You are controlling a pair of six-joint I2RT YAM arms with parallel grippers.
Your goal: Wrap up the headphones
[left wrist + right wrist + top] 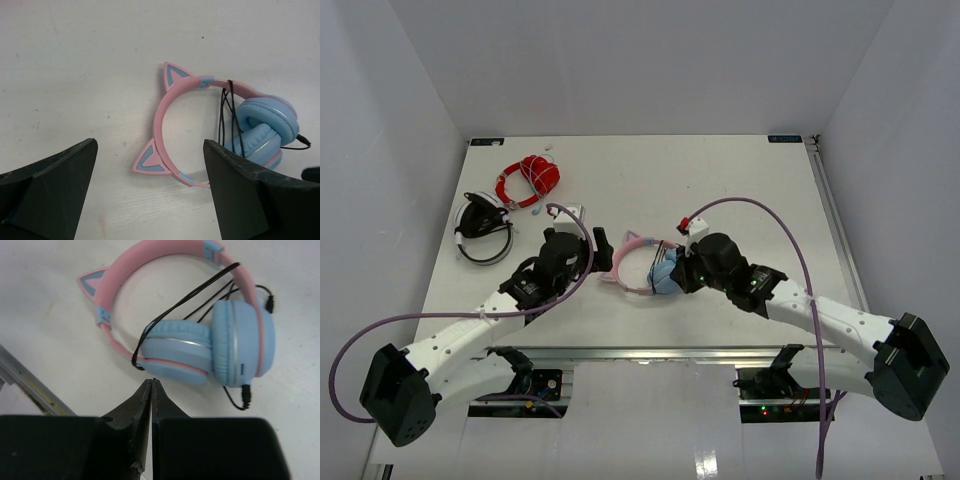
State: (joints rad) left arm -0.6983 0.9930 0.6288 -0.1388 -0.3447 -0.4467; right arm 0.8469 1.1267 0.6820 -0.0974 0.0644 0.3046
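The headphones (645,268) lie flat on the white table between my two grippers, with folded light-blue earcups (210,347), a pink cat-ear headband (165,112) and a thin dark cable (231,117) looped several times around the band and cups. Its plug (246,396) lies loose by the cups. My left gripper (150,172) is open and empty, its jaws either side of the headband's near end and lower cat ear. My right gripper (151,385) is shut and empty, its tips just short of the lower earcup.
Black-and-white headphones (483,228) lie at the far left. Red headphones wrapped in a pale cable lie behind them. The table's metal front rail (27,385) runs close below the headphones.
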